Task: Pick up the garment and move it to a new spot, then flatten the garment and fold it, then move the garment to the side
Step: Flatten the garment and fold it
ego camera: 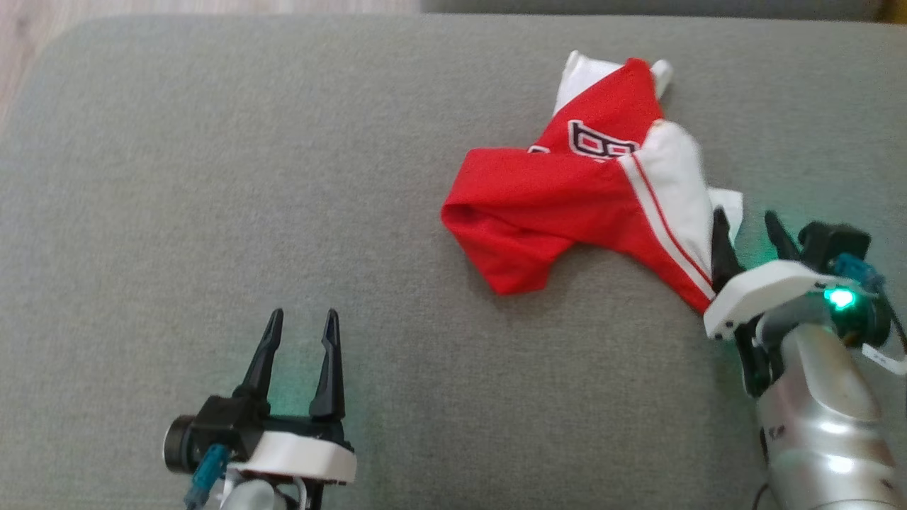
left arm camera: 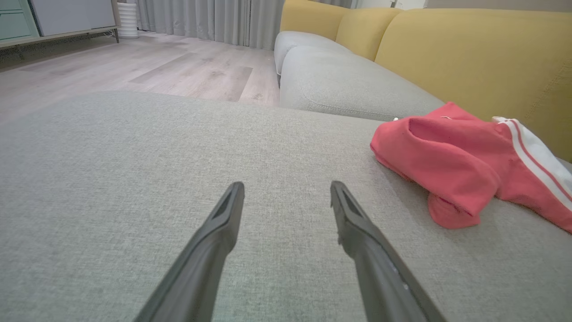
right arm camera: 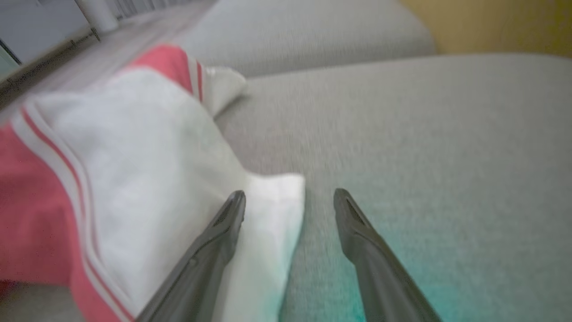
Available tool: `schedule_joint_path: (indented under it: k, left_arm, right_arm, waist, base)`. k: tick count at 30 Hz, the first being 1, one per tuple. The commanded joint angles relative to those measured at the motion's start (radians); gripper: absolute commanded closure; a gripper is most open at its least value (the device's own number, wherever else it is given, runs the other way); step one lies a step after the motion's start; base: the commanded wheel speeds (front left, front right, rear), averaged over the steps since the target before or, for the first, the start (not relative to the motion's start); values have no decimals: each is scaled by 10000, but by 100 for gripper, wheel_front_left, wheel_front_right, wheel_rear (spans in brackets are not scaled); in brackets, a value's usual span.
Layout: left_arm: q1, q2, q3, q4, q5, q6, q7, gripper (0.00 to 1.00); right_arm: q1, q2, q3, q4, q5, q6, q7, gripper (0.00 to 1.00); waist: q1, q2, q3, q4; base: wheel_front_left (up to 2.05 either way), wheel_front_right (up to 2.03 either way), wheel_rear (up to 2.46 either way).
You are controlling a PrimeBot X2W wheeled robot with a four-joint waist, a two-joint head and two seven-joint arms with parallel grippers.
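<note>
1. The left gripper (ego camera: 304, 313) sits at the lower left of the head view, low over the grey cushion (ego camera: 177, 177); its two dark fingers are spread wide with nothing between them, and it is well apart from the cloth
2. In the left wrist view, bare grey weave lies under and ahead of those fingers; beyond the cushion's far edge are a pale wood floor (left arm camera: 170, 67) and grey curtains (left arm camera: 192, 18)
3. The red and white jersey (ego camera: 560, 205) lies crumpled on the right half of the cushion, right of centre in the head view
4. Its longest stretch runs on a slant, from a rolled red end at the left down to a red and white striped edge at the lower right
5. A shorter lobe points up toward the cushion's far edge and ends in white fabric; black and white lettering shows on the red near the middle
6. A yellow sofa back (left arm camera: 469, 58) rises behind the jersey in the left wrist view
7. The right gripper (ego camera: 745, 214) is at the jersey's lower right end with its fingers set wide, not closed on the cloth
8. In the blurred right wrist view a white corner reaches into the gap between its fingers; whether a finger touches it I cannot tell
9. A green light (ego camera: 841, 297) glows on that wrist
</note>
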Motion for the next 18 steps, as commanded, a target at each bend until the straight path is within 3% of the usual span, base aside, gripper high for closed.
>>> schedule_joint_path:
  k: [1,5,6,7,8,18]
  left_arm:
    - [-374,57,222,-262,-101,46,-51,0]
    - [-552,57,252,-245,-116,79,-51,0]
    - [-596,57,275,-254,-125,92,-51,0]
    - [-632,57,289,-259,-144,105,-51,0]
    - [-661,57,294,-263,-172,121,-51,0]
    - [-768,57,37,-295,-459,195,-51,0]
  right_arm:
    - [-341,-19,133,-119,-178,-9,45,0]
    - [-488,-7,-214,519,-703,-9,143,0]
    - [-509,-3,-285,638,-768,-9,116,20]
    - [-532,0,-340,747,-827,-9,71,73]
    - [-559,2,-383,836,-895,-9,10,100]
    - [-1675,-476,-382,699,-1176,-9,-869,100]
  waist:
    - [-2,0,173,164]
    - [-2,0,328,240]
    - [-2,0,348,241]
    - [-2,0,360,241]
    - [-2,0,369,237]
    - [-2,0,399,319]
  base:
    - [0,0,0]
    - [0,0,0]
    - [0,0,0]
    - [0,0,0]
    - [0,0,0]
    - [0,0,0]
